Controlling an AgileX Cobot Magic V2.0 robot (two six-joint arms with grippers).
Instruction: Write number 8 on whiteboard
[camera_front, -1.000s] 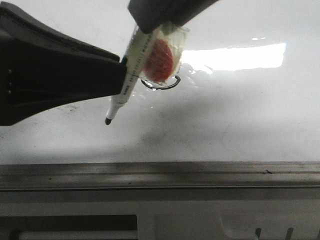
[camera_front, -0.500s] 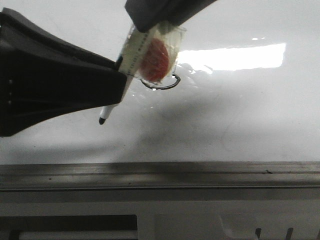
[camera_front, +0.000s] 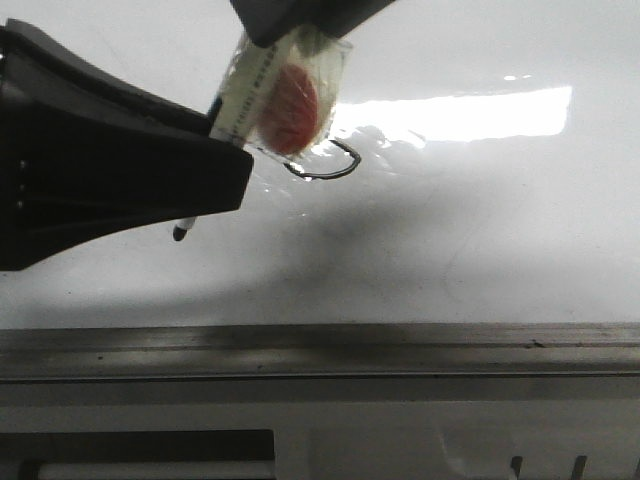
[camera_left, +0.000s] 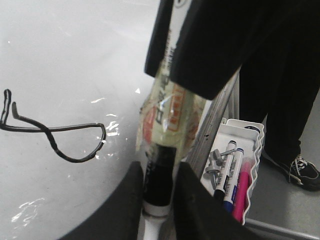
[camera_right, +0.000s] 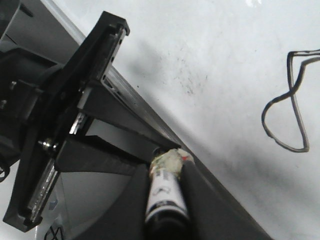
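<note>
Left gripper (camera_left: 159, 197): clenched on pen (camera_front: 238, 100)
Right gripper (camera_right: 165, 187): clenched on the same pen
Pen tip (camera_front: 179, 234): above whiteboard (camera_front: 480, 250)
8 (camera_front: 325, 165): on whiteboard, beside pen

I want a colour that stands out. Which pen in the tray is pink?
The pink pen, lying along the tray's wavy outer edge. The pen beside it has a white barrel with blue ends.
</note>
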